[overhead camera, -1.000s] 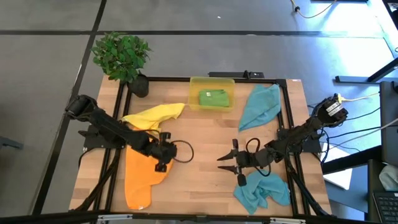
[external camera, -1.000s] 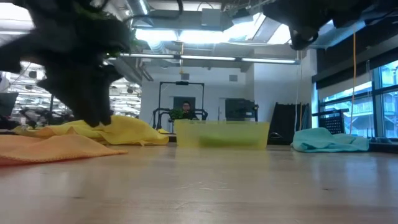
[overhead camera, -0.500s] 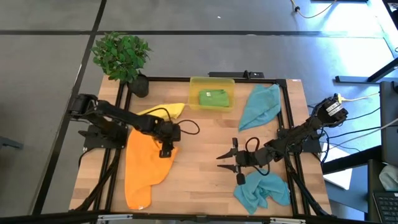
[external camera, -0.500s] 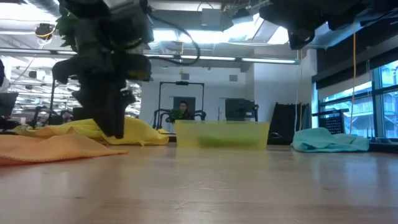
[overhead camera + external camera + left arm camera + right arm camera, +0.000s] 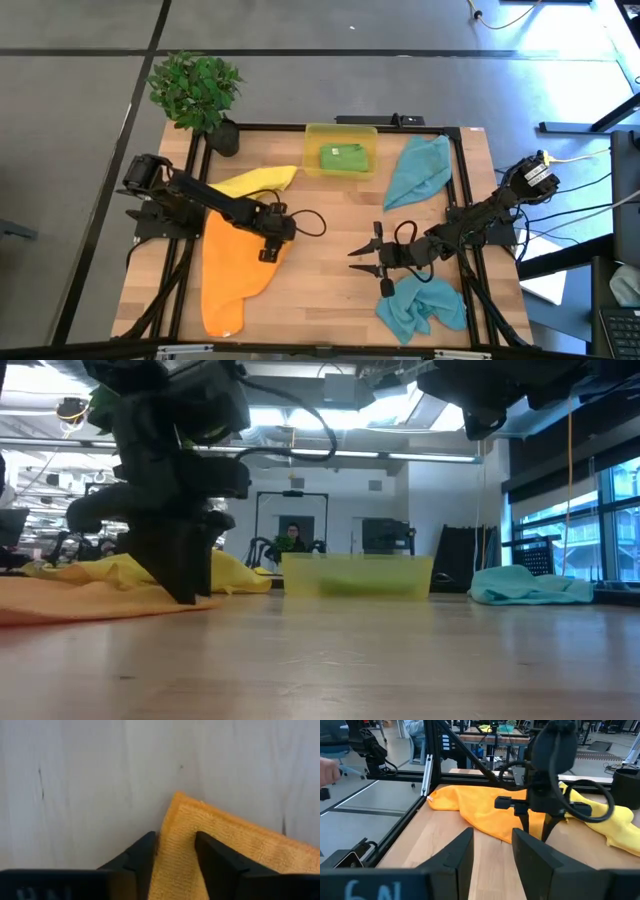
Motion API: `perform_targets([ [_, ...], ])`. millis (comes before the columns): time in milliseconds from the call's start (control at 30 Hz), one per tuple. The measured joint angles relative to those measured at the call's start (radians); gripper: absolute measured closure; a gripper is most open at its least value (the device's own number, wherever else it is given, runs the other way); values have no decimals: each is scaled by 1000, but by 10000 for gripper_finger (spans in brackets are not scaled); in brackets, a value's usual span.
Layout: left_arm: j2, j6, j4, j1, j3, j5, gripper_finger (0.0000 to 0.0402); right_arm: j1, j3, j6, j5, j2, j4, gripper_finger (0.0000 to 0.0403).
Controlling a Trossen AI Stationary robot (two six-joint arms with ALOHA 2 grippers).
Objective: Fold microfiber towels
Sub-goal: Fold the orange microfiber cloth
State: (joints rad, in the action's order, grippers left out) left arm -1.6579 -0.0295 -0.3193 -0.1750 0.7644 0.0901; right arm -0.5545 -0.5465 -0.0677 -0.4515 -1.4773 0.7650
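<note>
Since the earlier frames the left gripper has shifted only a little over the orange towel and dropped to its upper right corner, while the right arm has not moved. In the left wrist view that corner pokes up between the two dark fingers, so the cloth's edge lies inside the jaws and the bulk of it runs away behind them, toward the near left of the table. The jaws stand partly open, one finger on either side of the corner and close against it; whether they already pinch the cloth I cannot tell. The towel's long axis runs from that corner down to the table's near edge, so any fold would likely carry the corner along that line. The left arm is plainly the nearer one to this towel. The yellow towel lies just beyond the jaws, touching the orange one. The right gripper hovers mid-table, jaws partly open and holding nothing, with a crumpled teal towel just beside it and the other teal towel farther off. The green towel sits folded in the yellow bin.
</note>
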Motion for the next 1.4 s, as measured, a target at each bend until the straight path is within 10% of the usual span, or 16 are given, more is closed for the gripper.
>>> perform_targets([
  [233,-6,77,97,-17,19,-4,392,0,0,1,0,0,0,267],
  [1100,-1,305,-236,-15,604,210,401,93,0,-224,1,-113,-3,265],
  [1400,0,331,-394,-44,758,323,401,141,0,-352,87,-177,-4,189],
])
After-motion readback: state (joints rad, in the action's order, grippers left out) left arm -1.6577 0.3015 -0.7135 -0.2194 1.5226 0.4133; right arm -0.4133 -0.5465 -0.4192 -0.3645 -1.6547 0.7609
